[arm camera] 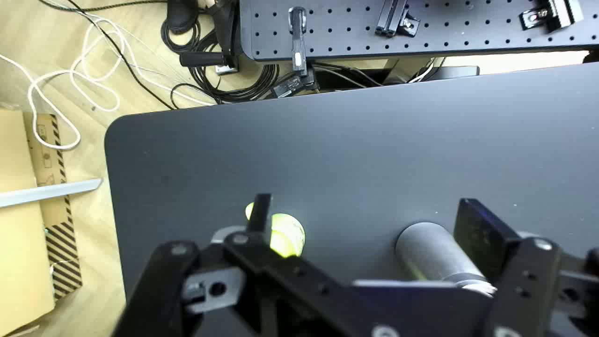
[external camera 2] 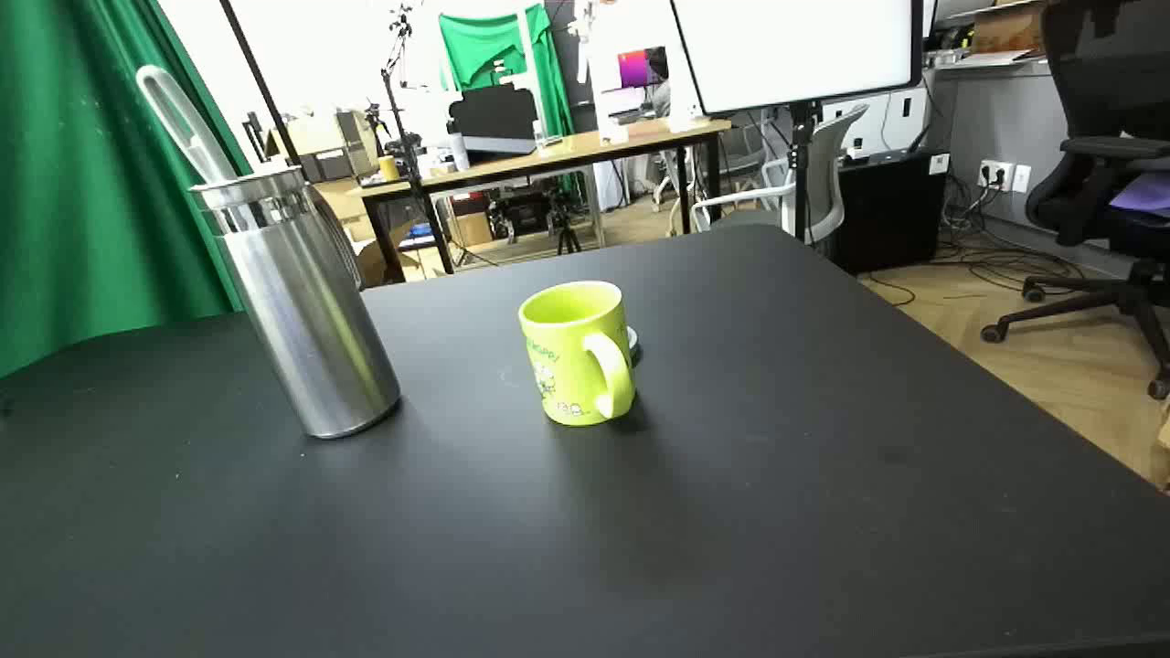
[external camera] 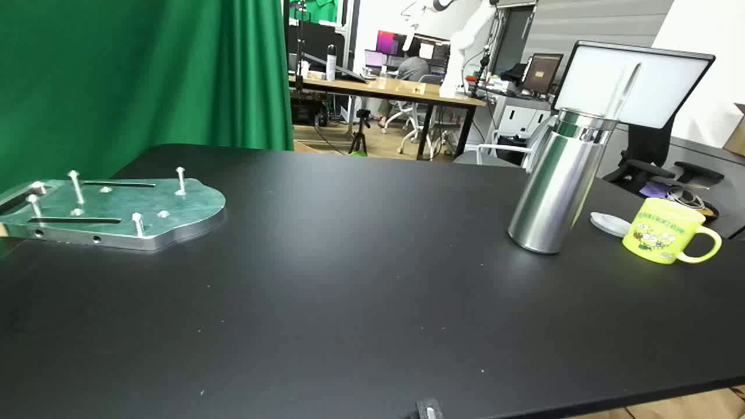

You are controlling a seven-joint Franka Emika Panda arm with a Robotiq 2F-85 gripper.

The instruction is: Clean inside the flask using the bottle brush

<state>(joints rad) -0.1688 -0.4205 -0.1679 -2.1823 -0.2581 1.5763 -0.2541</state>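
Observation:
The brushed-steel flask (external camera: 559,189) stands on the black table beside the mug; it also shows in an exterior view (external camera 2: 315,324) and in the wrist view (arm camera: 433,252). The bottle brush's pale handle (external camera: 623,93) sticks up at a slant out of the flask's mouth, also seen in an exterior view as the brush handle (external camera 2: 183,119). The brush head is hidden, and the handle cannot be made out in the wrist view. My gripper (arm camera: 367,208) is open and empty, its fingers wide apart above the table, the flask showing near the right finger. Neither exterior view shows the gripper.
The yellow-green mug (external camera 2: 576,361) stands beside the flask. A small pale lid (external camera: 610,224) lies by the mug. A green-topped metal plate with upright bolts (external camera: 116,203) lies at the table's far side. A large light panel (external camera 2: 804,46) stands beyond the table (external camera 2: 686,530).

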